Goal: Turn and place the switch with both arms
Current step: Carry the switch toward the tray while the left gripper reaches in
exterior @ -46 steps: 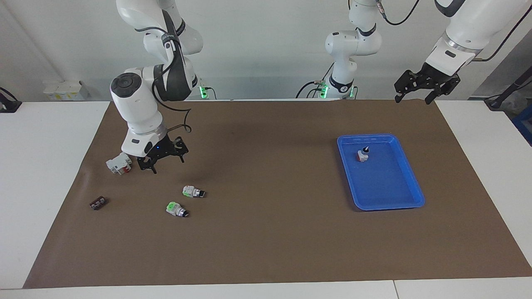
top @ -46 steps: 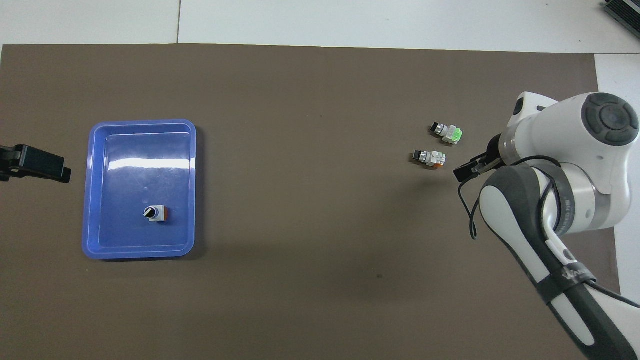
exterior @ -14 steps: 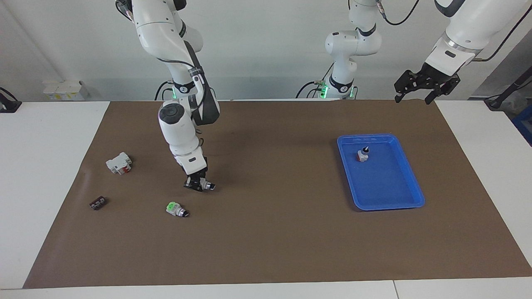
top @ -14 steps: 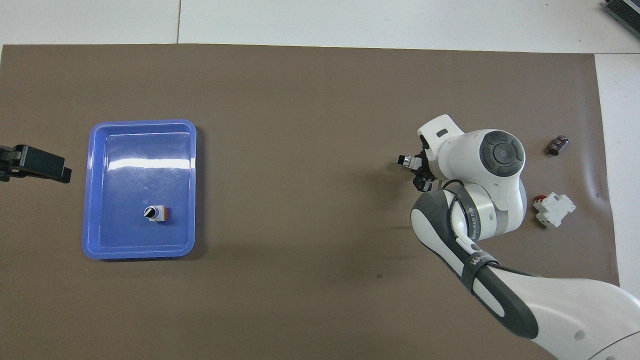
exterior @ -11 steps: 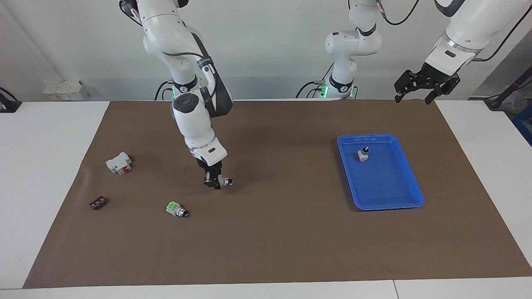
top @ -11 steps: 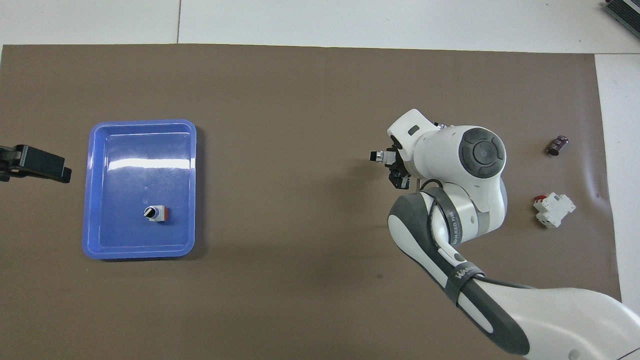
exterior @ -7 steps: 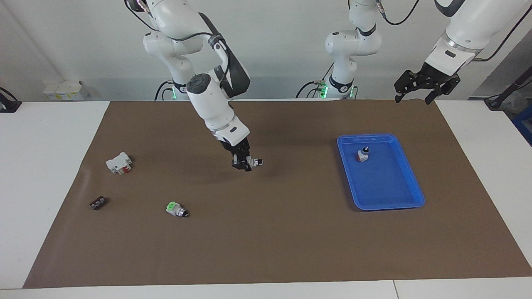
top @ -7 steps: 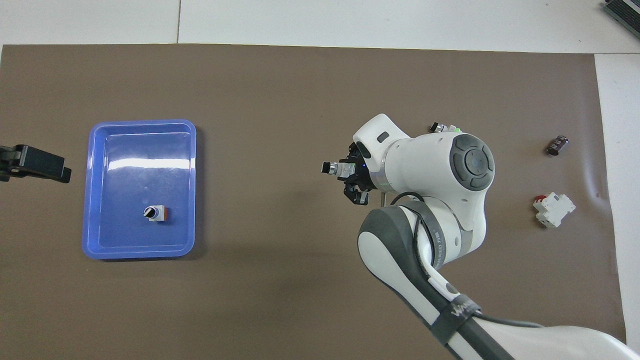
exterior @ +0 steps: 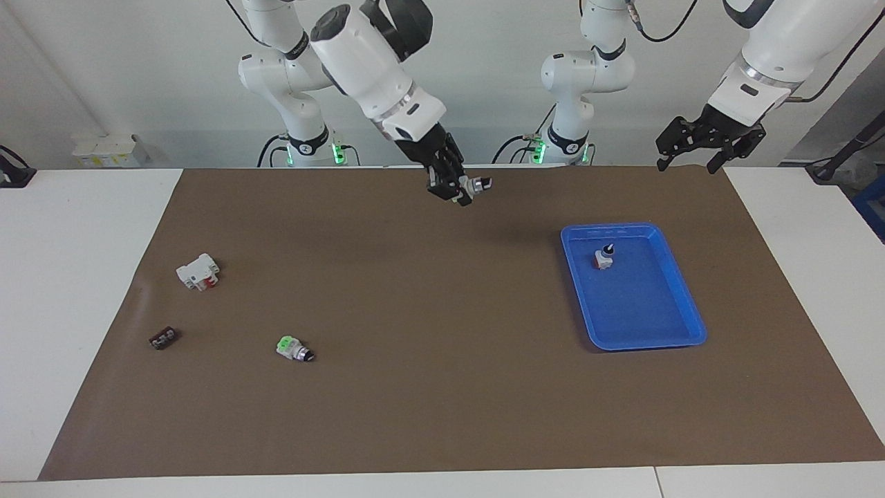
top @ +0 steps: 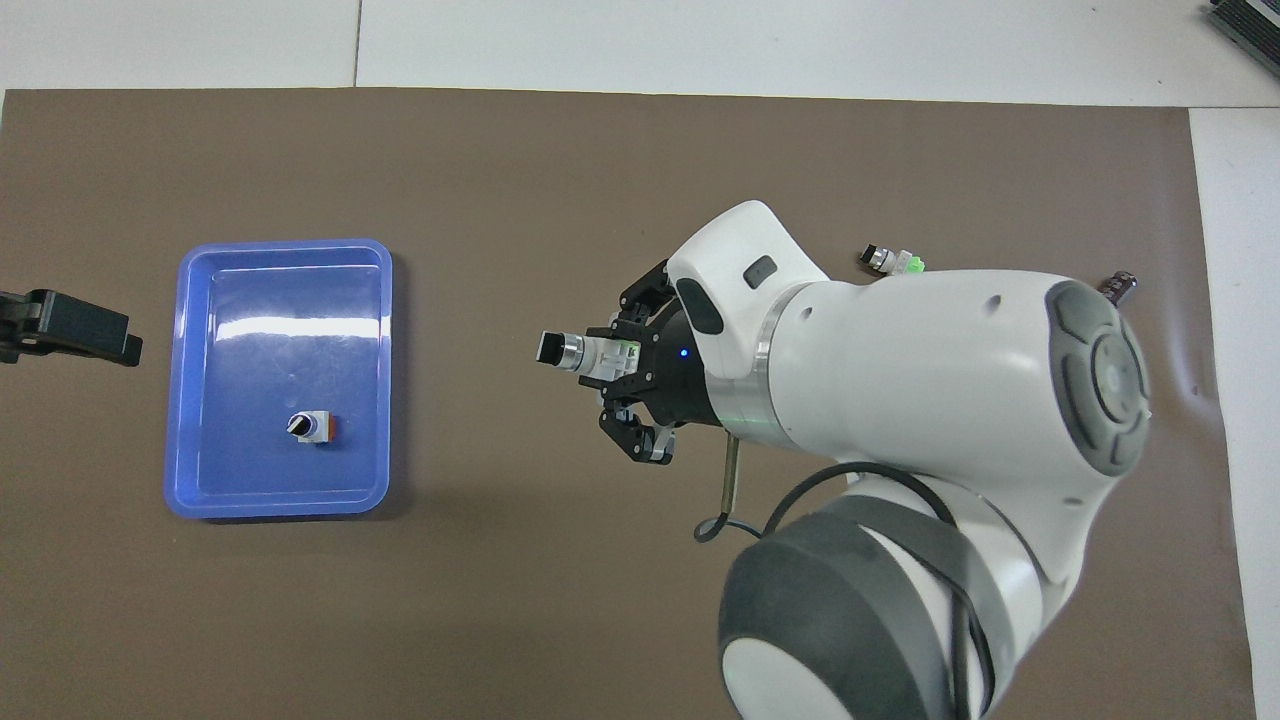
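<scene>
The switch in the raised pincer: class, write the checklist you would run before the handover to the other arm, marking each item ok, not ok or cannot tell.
1. Right pincer shut on the switch, held in the air over the mat: ok.
2. Black knob tip sticks out free of the fingers, toward the left arm's end: ok.
3. Left pincer open: ok.
4. Left pincer close enough to take the switch: not ok; it waits by the mat's corner.
5. Blue tray has bare floor beside the red-based switch: ok.
6. Grip firmness: cannot tell.

Right arm reaching out high over the tabletop's middle, right hand (exterior: 462, 187) clamping shut with wrist tilted, left arm waiting raised, left hand (exterior: 698, 146) hanging with fingers spread.
</scene>
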